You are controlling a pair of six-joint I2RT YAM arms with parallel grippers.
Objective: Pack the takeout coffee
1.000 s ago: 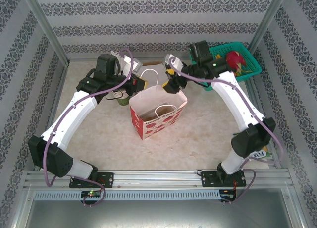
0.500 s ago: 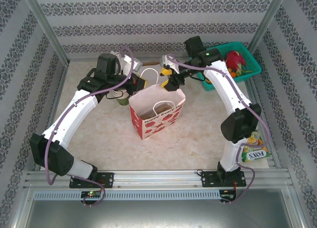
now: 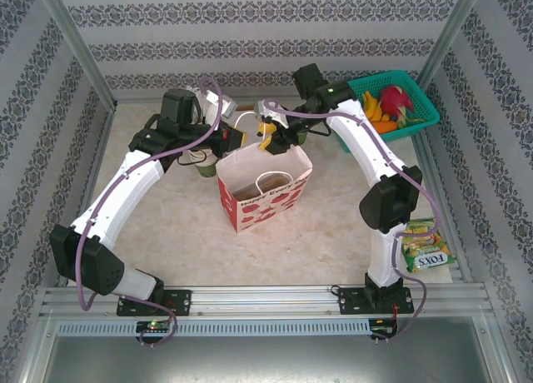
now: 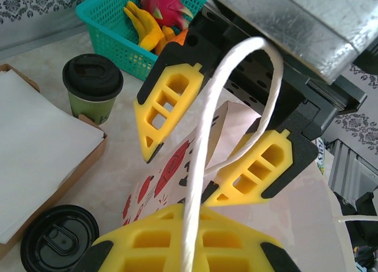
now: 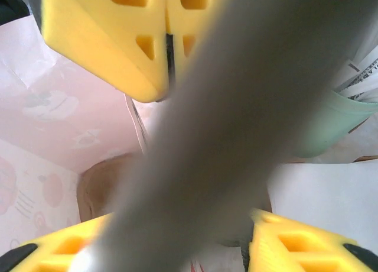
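Note:
The takeout coffee [image 4: 92, 86], a small green cup with a black lid, stands on the table near the teal basket in the left wrist view. The red-flowered paper bag [image 3: 262, 187] stands open at mid-table. My left gripper [image 3: 231, 139] is shut on the bag's far white rope handle [image 4: 204, 124], which runs up out of its jaws [image 4: 192, 224]. My right gripper [image 3: 268, 136] hangs open right beside it, its yellow fingers [image 4: 171, 100] spread on both sides of the same handle loop. In the right wrist view the handle is a grey blur between its spread fingers [image 5: 307, 245].
A teal basket [image 3: 420, 108] of fruit sits at the back right. A second black lid [image 4: 59, 239] and a cardboard tray with white paper [image 4: 41, 136] lie beside the coffee. Green cups [image 3: 204, 166] stand under my left arm. A snack packet [image 3: 426, 254] lies at the right.
My right arm has swung left, carrying its open gripper from the bag's right rim to the handle next to my left gripper. The left arm and bag have stayed put.

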